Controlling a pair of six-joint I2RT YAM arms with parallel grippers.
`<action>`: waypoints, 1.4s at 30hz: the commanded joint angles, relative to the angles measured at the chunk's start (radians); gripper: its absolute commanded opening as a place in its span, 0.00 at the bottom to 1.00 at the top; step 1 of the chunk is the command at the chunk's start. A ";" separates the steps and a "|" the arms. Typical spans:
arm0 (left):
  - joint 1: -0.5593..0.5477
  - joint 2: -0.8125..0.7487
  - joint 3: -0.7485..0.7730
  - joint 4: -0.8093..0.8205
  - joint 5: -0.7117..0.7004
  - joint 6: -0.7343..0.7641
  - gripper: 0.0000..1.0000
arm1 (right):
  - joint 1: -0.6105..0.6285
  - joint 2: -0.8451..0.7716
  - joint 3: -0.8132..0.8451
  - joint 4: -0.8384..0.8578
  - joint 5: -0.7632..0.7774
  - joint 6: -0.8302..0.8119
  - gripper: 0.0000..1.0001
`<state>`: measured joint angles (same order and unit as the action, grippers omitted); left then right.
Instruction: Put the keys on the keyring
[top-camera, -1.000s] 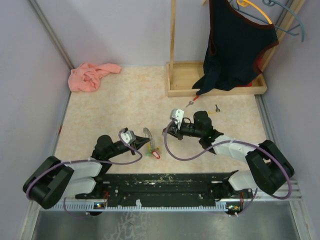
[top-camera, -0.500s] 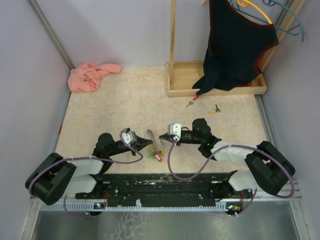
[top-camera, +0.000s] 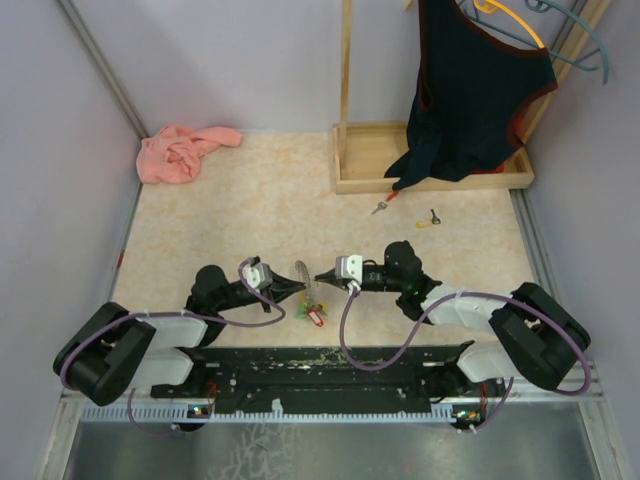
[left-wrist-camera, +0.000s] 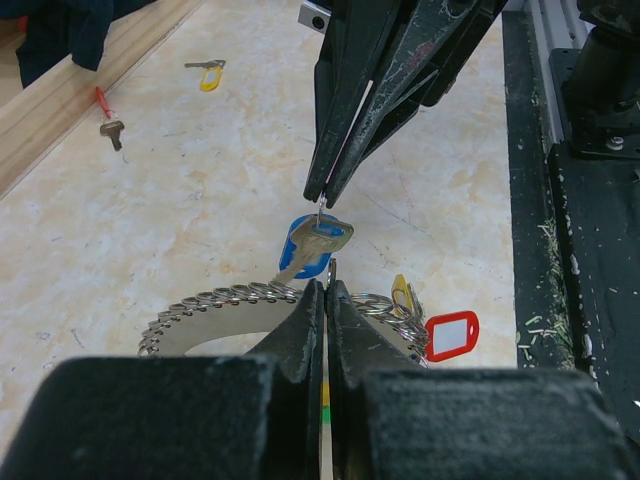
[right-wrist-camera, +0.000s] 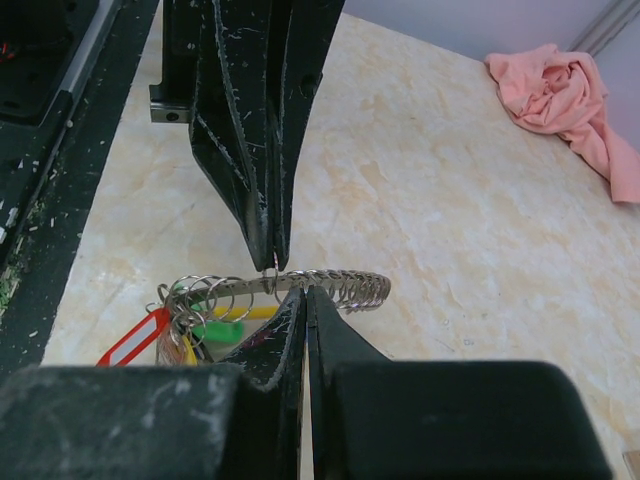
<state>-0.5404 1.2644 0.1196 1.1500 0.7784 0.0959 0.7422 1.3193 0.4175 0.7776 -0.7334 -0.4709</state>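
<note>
Tools tip-to-tip over bench (left-wrist-camera: 180, 190).
L tool (left-wrist-camera: 326, 296) clamped on keyring (left-wrist-camera: 200, 305); R tool (left-wrist-camera: 321, 196) pinching blue-headed key (left-wrist-camera: 308, 246) just above it.

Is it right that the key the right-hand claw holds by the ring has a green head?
No. The key that the right gripper holds by the ring has a blue head, not green; the left wrist view shows it.

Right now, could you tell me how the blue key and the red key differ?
The blue key hangs from the closed right gripper; the red key lies loose beside the wooden base. One head is blue, the other red. Both have coloured heads and metal blades.
</note>
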 joint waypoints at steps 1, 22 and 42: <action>0.008 0.002 0.026 0.071 0.041 -0.017 0.01 | 0.008 0.005 0.015 0.044 -0.045 -0.015 0.00; 0.010 0.014 0.023 0.101 0.052 -0.038 0.01 | 0.011 0.039 0.037 0.047 -0.067 0.030 0.00; 0.009 0.012 0.019 0.105 0.029 -0.038 0.01 | 0.011 0.039 0.048 0.026 -0.067 0.058 0.00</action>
<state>-0.5358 1.2800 0.1196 1.1908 0.8043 0.0666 0.7444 1.3602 0.4210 0.7906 -0.7727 -0.4240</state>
